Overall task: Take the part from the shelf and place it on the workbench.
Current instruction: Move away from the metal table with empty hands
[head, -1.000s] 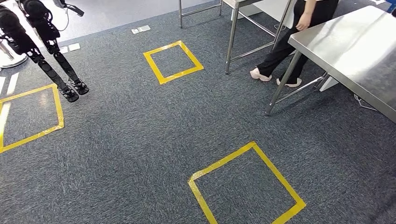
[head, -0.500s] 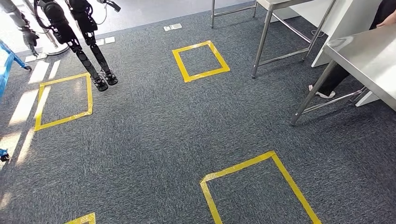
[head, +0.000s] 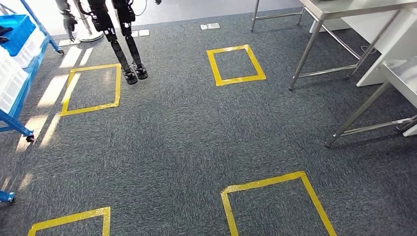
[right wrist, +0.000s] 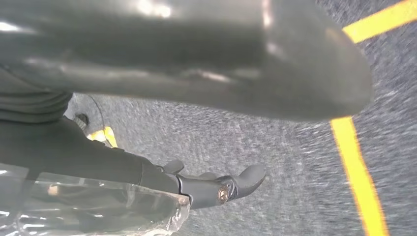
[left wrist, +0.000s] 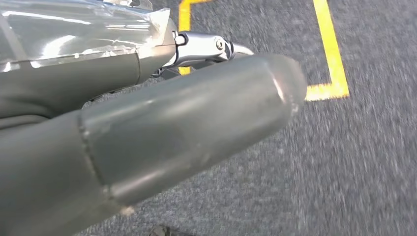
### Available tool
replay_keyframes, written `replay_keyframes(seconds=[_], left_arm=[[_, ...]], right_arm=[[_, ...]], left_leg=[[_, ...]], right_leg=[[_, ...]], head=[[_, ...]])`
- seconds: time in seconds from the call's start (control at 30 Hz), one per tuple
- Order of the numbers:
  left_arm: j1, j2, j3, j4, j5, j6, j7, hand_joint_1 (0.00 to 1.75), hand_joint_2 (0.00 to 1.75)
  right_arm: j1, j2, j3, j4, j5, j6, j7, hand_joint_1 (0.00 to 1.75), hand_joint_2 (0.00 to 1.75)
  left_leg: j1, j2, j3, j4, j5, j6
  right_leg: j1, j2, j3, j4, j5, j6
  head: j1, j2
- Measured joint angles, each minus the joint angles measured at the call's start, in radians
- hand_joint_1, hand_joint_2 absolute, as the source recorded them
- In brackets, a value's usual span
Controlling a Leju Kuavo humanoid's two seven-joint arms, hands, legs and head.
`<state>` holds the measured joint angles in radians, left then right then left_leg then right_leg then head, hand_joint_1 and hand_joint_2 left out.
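A blue wheeled shelf (head: 22, 73) stands at the left edge of the head view, carrying a blue bin (head: 17, 29) and white bins (head: 10, 78); I cannot make out a part in them. A steel workbench (head: 354, 5) is at the far right, with a second bench corner (head: 403, 71) nearer. My left hand (left wrist: 196, 118) hangs over the carpet, its thick thumb stretched out and nothing in it. My right hand (right wrist: 74, 147) also hangs over the carpet, with its fingers (right wrist: 241, 182) extended and holding nothing.
Grey carpet carries yellow taped squares: one far ahead (head: 236, 64), one at the left (head: 91, 88), two near my feet (head: 275, 201). Another robot's black legs (head: 120, 44) stand beside the left square. Bench legs (head: 354, 115) slant down at the right.
The camera has swung left: the whole floor has slid right in the picture. The blue shelf has come into view at the left; the person by the benches has gone out at the right.
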<state>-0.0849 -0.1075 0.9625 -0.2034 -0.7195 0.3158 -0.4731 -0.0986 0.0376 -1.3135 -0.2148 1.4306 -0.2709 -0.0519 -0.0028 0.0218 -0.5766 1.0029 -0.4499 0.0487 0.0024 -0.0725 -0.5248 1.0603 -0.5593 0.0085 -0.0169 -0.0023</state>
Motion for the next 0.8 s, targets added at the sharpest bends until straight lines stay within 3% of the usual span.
replay_keyframes(seconds=[0.07, 0.1, 0.13, 0.17, 0.27, 0.33, 0.4, 0.43, 0.5, 0.57, 0.6, 0.63, 0.67, 0.7, 0.73, 0.8], left_arm=[[-0.002, -0.001, 0.000, 0.000, 0.000, 0.000, 0.002, 0.00, 0.00], [-0.002, 0.000, 0.000, 0.000, 0.000, 0.000, 0.003, 0.00, 0.00], [-0.001, -0.001, 0.000, 0.000, 0.000, -0.001, 0.006, 0.00, 0.00], [-0.001, -0.001, 0.000, 0.000, -0.001, -0.003, 0.010, 0.00, 0.00], [0.000, -0.003, 0.000, 0.001, -0.003, -0.017, 0.033, 0.00, 0.00], [0.000, -0.003, 0.000, 0.001, -0.003, -0.045, 0.068, 0.00, 0.00], [0.001, -0.003, 0.000, 0.004, -0.009, -0.106, 0.147, 0.00, 0.00], [0.003, -0.003, 0.000, 0.005, -0.015, -0.145, 0.201, 0.00, 0.00], [0.005, -0.005, 0.000, 0.008, -0.032, -0.227, 0.318, 0.00, 0.00], [0.005, -0.010, -0.002, 0.010, -0.047, -0.275, 0.387, 0.00, 0.00], [0.005, -0.012, -0.003, 0.010, -0.052, -0.287, 0.407, 0.00, 0.00], [0.005, -0.014, -0.005, 0.010, -0.056, -0.292, 0.417, 0.00, 0.00], [0.006, -0.015, -0.006, 0.010, -0.060, -0.293, 0.423, 0.00, 0.00], [0.007, -0.015, -0.007, 0.010, -0.063, -0.293, 0.427, 0.00, 0.00], [0.008, -0.015, -0.009, 0.010, -0.068, -0.293, 0.430, 0.00, 0.00], [0.006, -0.016, -0.014, 0.010, -0.078, -0.291, 0.434, 0.00, 0.00]], right_arm=[[0.004, 0.001, 0.000, 0.000, 0.000, 0.000, 0.001, 0.00, 0.00], [0.006, 0.000, 0.000, 0.000, 0.000, 0.000, 0.002, 0.00, 0.00], [0.008, 0.000, 0.000, 0.000, 0.000, 0.000, 0.002, 0.00, 0.00], [0.009, 0.000, 0.000, 0.000, 0.000, 0.000, 0.003, 0.00, 0.00], [0.007, -0.001, 0.000, 0.001, -0.001, 0.003, 0.003, 0.00, 0.00], [0.007, -0.001, 0.000, 0.001, 0.000, 0.008, 0.002, 0.00, 0.00], [0.006, -0.001, 0.003, 0.001, 0.003, 0.017, 0.000, 0.00, 0.00], [0.005, -0.001, 0.006, 0.001, 0.005, 0.023, -0.001, 0.00, 0.00], [0.003, -0.003, 0.013, 0.001, 0.008, 0.034, -0.003, 0.00, 0.00], [0.005, -0.006, 0.018, 0.001, 0.008, 0.039, -0.004, 0.00, 0.00], [0.007, -0.007, 0.019, 0.001, 0.008, 0.040, -0.004, 0.00, 0.00], [0.008, -0.008, 0.019, 0.001, 0.007, 0.040, -0.003, 0.00, 0.00], [0.008, -0.009, 0.020, 0.001, 0.006, 0.040, -0.003, 0.00, 0.00], [0.007, -0.009, 0.020, 0.001, 0.006, 0.040, -0.003, 0.00, 0.00], [0.006, -0.009, 0.021, 0.001, 0.006, 0.040, -0.003, 0.00, 0.00], [0.005, -0.009, 0.023, 0.001, 0.005, 0.040, -0.003, 0.00, 0.00]], left_leg=[[0.003, -0.023, 0.001, -0.006, 0.007, 0.008], [0.003, -0.036, -0.001, -0.005, 0.008, 0.009], [0.003, -0.050, -0.001, -0.005, 0.008, 0.009], [0.004, -0.064, -0.001, -0.004, 0.009, 0.008], [0.007, -0.102, -0.003, 0.005, 0.006, -0.003], [0.005, -0.121, -0.008, 0.014, 0.003, -0.015], [0.005, -0.133, -0.014, 0.015, 0.005, -0.024], [0.008, -0.132, -0.016, 0.017, 0.004, -0.028], [0.011, -0.094, -0.035, 0.058, -0.023, -0.036], [0.012, -0.046, -0.089, 0.173, -0.088, -0.042], [0.013, -0.037, -0.121, 0.240, -0.118, -0.043], [0.014, -0.033, -0.145, 0.289, -0.133, -0.043], [0.014, -0.031, -0.152, 0.304, -0.131, -0.042], [0.013, -0.028, -0.138, 0.280, -0.111, -0.039], [0.012, -0.019, -0.106, 0.220, -0.079, -0.035], [0.005, 0.024, -0.033, 0.086, -0.032, -0.025]], right_leg=[[-0.006, 0.051, -0.058, 0.122, -0.054, -0.005], [-0.009, 0.060, -0.089, 0.183, -0.075, -0.005], [-0.012, 0.063, -0.109, 0.219, -0.082, -0.001], [-0.015, 0.065, -0.111, 0.216, -0.072, 0.008], [-0.029, 0.097, -0.038, 0.042, 0.014, 0.040], [-0.030, 0.117, -0.009, -0.032, 0.042, 0.039], [-0.025, 0.107, -0.004, -0.038, 0.045, 0.024], [-0.026, 0.100, -0.001, -0.039, 0.048, 0.018], [-0.027, 0.082, 0.001, -0.041, 0.052, 0.004], [-0.022, 0.061, 0.000, -0.042, 0.051, -0.006], [-0.019, 0.049, -0.001, -0.042, 0.050, -0.010], [-0.016, 0.036, -0.002, -0.042, 0.049, -0.011], [-0.014, 0.024, -0.002, -0.042, 0.048, -0.012], [-0.013, 0.012, -0.001, -0.042, 0.047, -0.013], [-0.012, 0.001, 0.001, -0.042, 0.046, -0.014], [-0.008, -0.017, 0.004, -0.042, 0.043, -0.013]], head=[[0.002, 0.000], [0.002, 0.000], [0.002, 0.000], [0.002, 0.000], [0.002, 0.000], [0.003, 0.000], [0.002, 0.000], [0.001, 0.000], [-0.003, 0.000], [-0.007, 0.000], [-0.008, 0.000], [-0.008, 0.000], [-0.008, 0.000], [-0.008, 0.000], [-0.008, 0.000], [-0.007, 0.000]])
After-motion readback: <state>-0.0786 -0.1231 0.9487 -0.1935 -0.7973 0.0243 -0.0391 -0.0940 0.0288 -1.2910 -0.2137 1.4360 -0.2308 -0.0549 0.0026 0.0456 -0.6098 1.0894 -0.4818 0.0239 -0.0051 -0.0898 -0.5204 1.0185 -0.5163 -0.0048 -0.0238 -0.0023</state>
